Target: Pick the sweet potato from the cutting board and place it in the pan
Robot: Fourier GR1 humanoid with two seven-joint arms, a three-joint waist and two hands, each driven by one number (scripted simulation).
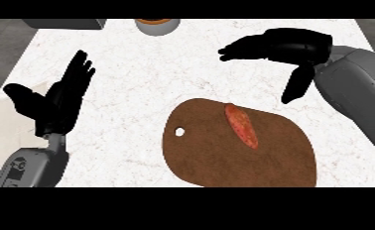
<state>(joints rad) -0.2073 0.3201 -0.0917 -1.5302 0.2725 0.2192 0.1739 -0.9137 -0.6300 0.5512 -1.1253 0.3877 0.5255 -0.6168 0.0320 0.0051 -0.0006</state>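
On the cutting board (219, 164), the sweet potato (242, 125) lies lengthwise, pointing away from the robot at a slight slant. The right hand (282, 48) hovers beyond it, fingers spread, and it's clearly the nearer one. The left hand (62, 95) rests open, well apart.

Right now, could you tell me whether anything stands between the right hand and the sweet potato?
Nothing visible does: only bare counter and cutting board lie between the open right hand and the uncovered sweet potato.
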